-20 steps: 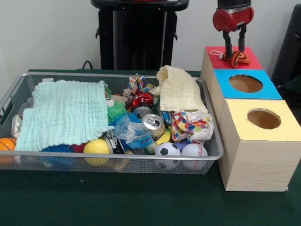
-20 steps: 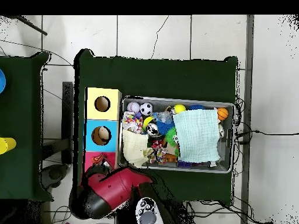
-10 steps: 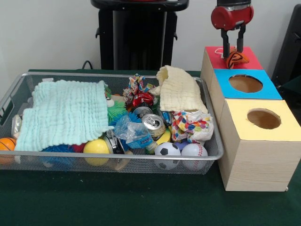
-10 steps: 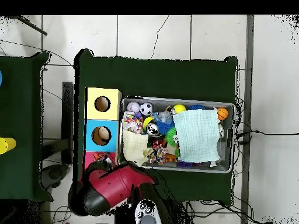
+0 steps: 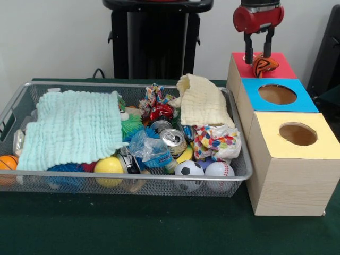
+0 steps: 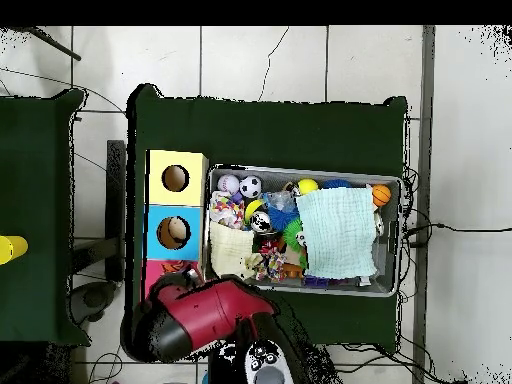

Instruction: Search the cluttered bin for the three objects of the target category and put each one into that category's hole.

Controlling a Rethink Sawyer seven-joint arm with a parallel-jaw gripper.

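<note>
The front view sits raised above the table [image 5: 159,234] edge, looking down at a slant into the wire bin [image 5: 127,183] with the three boxes [image 5: 289,159] at 3 o'clock. The overhead view looks straight down from high up; there the boxes [image 6: 176,215] lie at 9 o'clock of the bin [image 6: 395,240]. Both views share these.

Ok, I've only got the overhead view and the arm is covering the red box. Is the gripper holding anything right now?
Observer: No. From the front, the gripper is open and empty, above the red box.
Operator: And where's the orange and black toy?
Observer: The orange and black toy sits on the red box's top, just under the fingertips and not down inside the box. I cannot tell whether a fingertip touches it.
</note>
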